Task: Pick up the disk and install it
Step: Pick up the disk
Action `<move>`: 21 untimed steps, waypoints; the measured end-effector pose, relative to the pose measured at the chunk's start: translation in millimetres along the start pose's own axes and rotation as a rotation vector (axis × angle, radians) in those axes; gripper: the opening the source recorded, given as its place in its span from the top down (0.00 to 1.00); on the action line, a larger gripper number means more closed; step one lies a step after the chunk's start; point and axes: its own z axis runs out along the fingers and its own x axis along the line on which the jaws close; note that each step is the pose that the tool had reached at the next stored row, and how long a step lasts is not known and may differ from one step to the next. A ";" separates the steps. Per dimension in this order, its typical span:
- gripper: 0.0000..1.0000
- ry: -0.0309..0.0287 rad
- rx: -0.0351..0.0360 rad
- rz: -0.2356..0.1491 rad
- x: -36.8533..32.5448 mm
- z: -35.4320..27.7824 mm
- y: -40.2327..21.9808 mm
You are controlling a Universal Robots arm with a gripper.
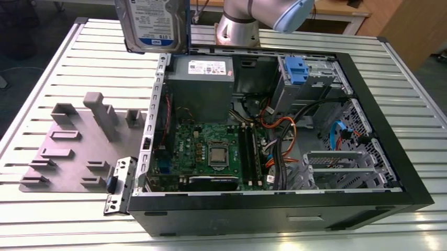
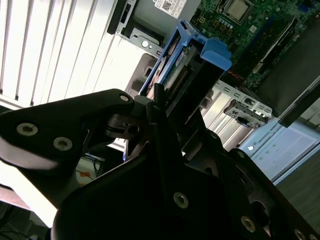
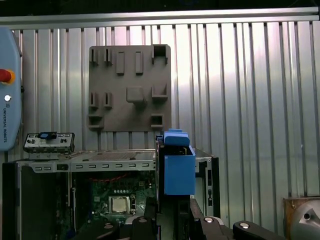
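Note:
The disk [image 1: 152,23] hangs upright in the air above the table, beyond the far corner of the open computer case at the exterior view's left. Its silver face carries a white-and-blue label. In the second wrist view my gripper [image 2: 161,102] is shut on the disk [image 2: 187,70], with the black fingers [image 2: 150,107] clamping its edges and the blue bracket pointing away from the wrist. The first wrist view has the disk [image 3: 178,170] edge-on, with its blue bracket rising from between the fingers [image 3: 145,220].
The open black computer case [image 1: 412,193] lies on the slatted aluminium table [image 1: 70,63], showing a motherboard [image 1: 209,151], a grey power supply [image 1: 202,83] and a drive bay with a blue latch [image 1: 297,70]. A grey fixture plate [image 1: 77,146] lies beside it. The arm's base [image 1: 237,29] stands behind.

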 end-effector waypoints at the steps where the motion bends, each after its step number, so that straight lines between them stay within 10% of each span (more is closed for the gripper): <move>1: 0.65 0.0001 -0.0001 0.000 -0.1 -0.1 -0.8; 21: 0.65 0.0001 -0.0001 0.000 -0.8 -0.5 -16.7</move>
